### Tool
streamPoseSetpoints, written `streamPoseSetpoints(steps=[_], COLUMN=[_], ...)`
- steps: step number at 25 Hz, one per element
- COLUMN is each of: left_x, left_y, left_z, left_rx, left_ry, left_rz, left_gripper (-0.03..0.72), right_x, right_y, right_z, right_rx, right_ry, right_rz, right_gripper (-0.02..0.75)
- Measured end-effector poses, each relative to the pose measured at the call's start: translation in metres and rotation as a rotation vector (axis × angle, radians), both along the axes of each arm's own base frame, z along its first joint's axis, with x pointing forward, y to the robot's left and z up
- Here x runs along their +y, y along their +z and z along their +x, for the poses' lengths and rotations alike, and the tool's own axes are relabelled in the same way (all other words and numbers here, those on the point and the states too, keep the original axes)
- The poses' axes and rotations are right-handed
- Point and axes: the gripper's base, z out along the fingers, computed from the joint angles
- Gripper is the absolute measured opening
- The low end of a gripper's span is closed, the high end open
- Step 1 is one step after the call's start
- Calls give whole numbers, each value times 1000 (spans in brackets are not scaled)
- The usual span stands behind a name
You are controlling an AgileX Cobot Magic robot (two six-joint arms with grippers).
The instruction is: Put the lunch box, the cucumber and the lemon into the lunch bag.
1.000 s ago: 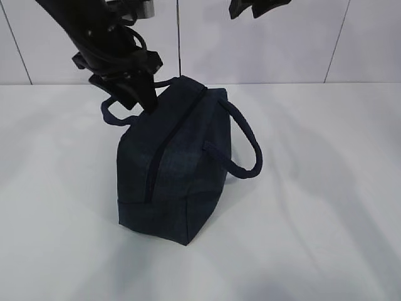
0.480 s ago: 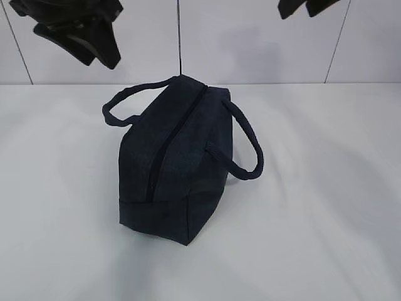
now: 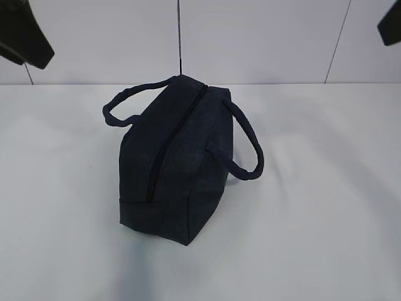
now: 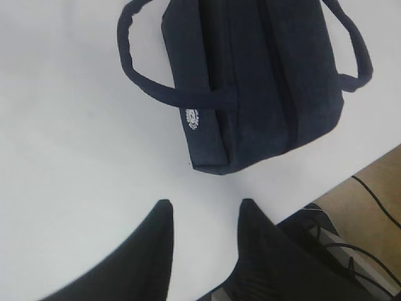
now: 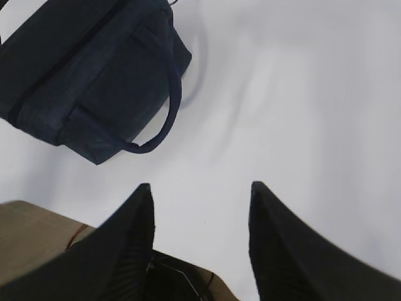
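The dark navy lunch bag (image 3: 178, 157) stands on the white table with its top zipper shut and both loop handles hanging out to the sides. It also shows in the left wrist view (image 4: 250, 81), with its small white round logo, and in the right wrist view (image 5: 88, 75). My left gripper (image 4: 203, 210) is open and empty, raised high at the far left (image 3: 25, 37). My right gripper (image 5: 200, 191) is open and empty, raised high at the far right (image 3: 391, 25). The lunch box, the cucumber and the lemon are out of view.
The white table (image 3: 313, 207) stretches around the bag. Its edge shows in the left wrist view (image 4: 351, 172), with the floor and black cables (image 4: 369, 194) beyond. A white panelled wall (image 3: 263, 37) stands behind the table.
Both arms have risen and drawn outward, the left away from the bag's left handle towards the upper left, the right towards the upper right. The bag has stayed in place.
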Motion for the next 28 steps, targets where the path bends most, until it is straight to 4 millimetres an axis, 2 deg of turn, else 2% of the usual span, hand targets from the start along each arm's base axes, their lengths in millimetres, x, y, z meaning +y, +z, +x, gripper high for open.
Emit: streamPoseSetpoints(steps=[6, 12, 15, 22, 25, 28], left_x=[15, 34, 46, 78, 91, 103], left_y=[15, 34, 38, 41, 34, 18], left_z=[-42, -84, -112, -181, -205, -228], left_rx=[-28, -116, -151, -284, -338, -375], left_ry=[-12, -18, -27, -42, -40, -37], left_rz=[-76, -130, -170, -232, -245, -253], left_gripper=[239, 237, 237, 237, 237, 237], right_x=[-13, -32, -40, -49, -52, -56], right_y=[-4, -3, -7, -36, -51, -65], right_z=[-61, -133, -162, -197, -208, -223], right_rx=[-37, -178, -238, -272, -278, -314], right_ry=[18, 50, 52, 52, 53, 70], right_rz=[48, 57, 65, 68, 68, 58], right_gripper=[386, 386, 386, 386, 386, 386])
